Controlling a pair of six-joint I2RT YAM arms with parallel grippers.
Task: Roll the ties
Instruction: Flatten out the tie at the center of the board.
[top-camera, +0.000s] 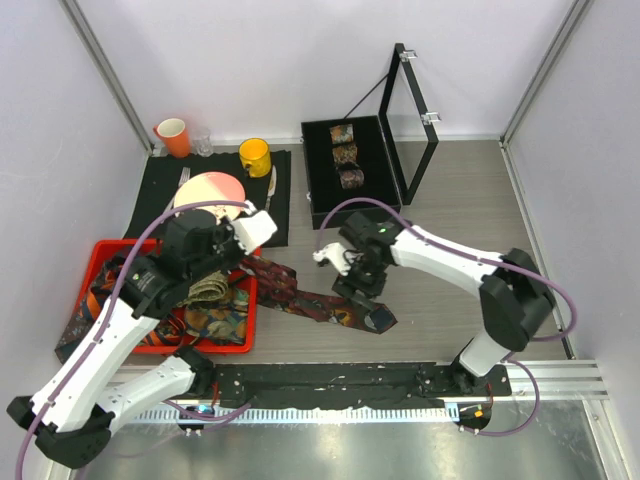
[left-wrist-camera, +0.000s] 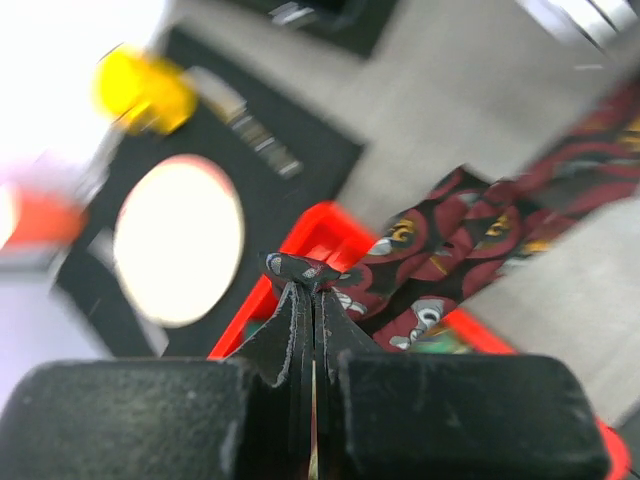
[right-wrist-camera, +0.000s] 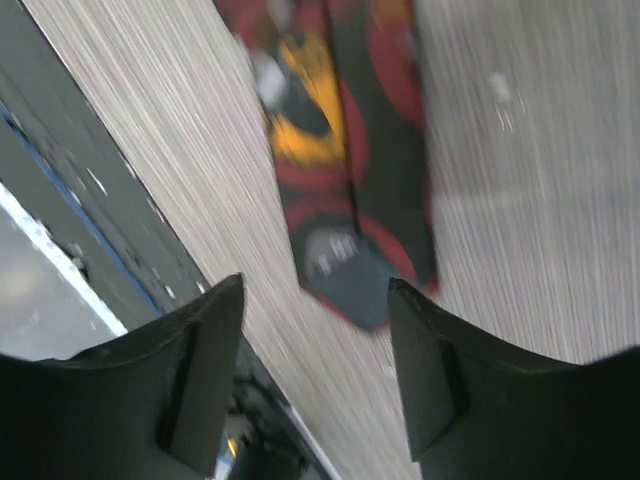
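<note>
Tray (top-camera: 100, 250): red, at the counter's (top-camera: 460, 200) left, holding a heap of ties (top-camera: 210, 292)
Left claw (left-wrist-camera: 312, 290): pressed together, pinching a bit of the red tie (top-camera: 310, 300) over the tray's right rim
Red tie: dark patterned strip running from the tray rightward across the counter, its tip near the front edge
Right claw (right-wrist-camera: 315, 290): spread, hanging over the tie's tip, not closed on it
Box (top-camera: 322, 172): black, lid raised, at the back; three rolled ties (top-camera: 346, 155) in a row inside
</note>
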